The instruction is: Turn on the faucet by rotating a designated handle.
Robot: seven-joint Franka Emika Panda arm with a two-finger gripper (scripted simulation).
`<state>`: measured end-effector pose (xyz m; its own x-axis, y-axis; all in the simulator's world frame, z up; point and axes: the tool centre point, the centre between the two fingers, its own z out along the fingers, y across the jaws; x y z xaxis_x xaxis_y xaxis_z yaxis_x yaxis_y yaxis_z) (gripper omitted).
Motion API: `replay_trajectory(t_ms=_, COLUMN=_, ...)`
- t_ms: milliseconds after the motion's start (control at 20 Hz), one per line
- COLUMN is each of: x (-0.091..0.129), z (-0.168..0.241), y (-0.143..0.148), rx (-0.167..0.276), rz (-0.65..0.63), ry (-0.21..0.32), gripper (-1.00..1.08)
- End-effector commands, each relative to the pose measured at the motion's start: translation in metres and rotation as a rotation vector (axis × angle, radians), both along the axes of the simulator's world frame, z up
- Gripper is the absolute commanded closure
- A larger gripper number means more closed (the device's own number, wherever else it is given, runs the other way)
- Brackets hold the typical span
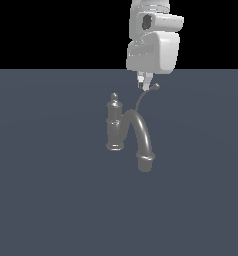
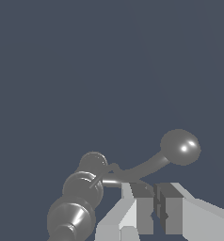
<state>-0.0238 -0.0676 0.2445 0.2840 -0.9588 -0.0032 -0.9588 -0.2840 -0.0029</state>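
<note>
Above the far side of the faucet [image 1: 126, 131], the white arm hangs straight down, its gripper [image 1: 143, 83] pointing at the tabletop [image 1: 41, 200] just beside the ball tip of the handle [image 1: 145, 96], on the exterior view's left of that tip. The fingers [image 2: 143, 207] stand close together with only a narrow slot between them; nothing lies in the slot. The tabletop is a flat, uniform slate-blue plane, meeting a black background at a straight horizon. The faucet stands near the scene's centre: ribbed column at the exterior view's left, spout [image 1: 141, 135] arching rightward and nearer, handle rising thin and curved behind the spout. The wrist view alone shows the narrow finger gap and the ball tip beyond the fingertips, apart from them; the exterior view alone shows the spout's collar.
</note>
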Motion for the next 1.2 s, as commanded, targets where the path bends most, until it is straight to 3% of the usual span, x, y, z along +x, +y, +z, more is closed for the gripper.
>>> replay_trajectory(t_ms=0, x=0.005, z=-0.002, y=-0.02, rx=-0.003, rz=-0.027, ry=0.001, gripper=1.08)
replay_trajectory(t_ms=650, x=0.034, z=-0.002, y=-0.042, rx=-0.004, rz=-0.037, ry=0.002, gripper=1.08)
replay_trajectory(t_ms=700, x=0.036, z=0.0, y=-0.01, rx=0.008, rz=0.012, ry=0.001, gripper=1.08)
replay_trajectory(t_ms=1150, x=0.062, z=-0.001, y=-0.01, rx=0.005, rz=-0.002, ry=0.001, gripper=1.08)
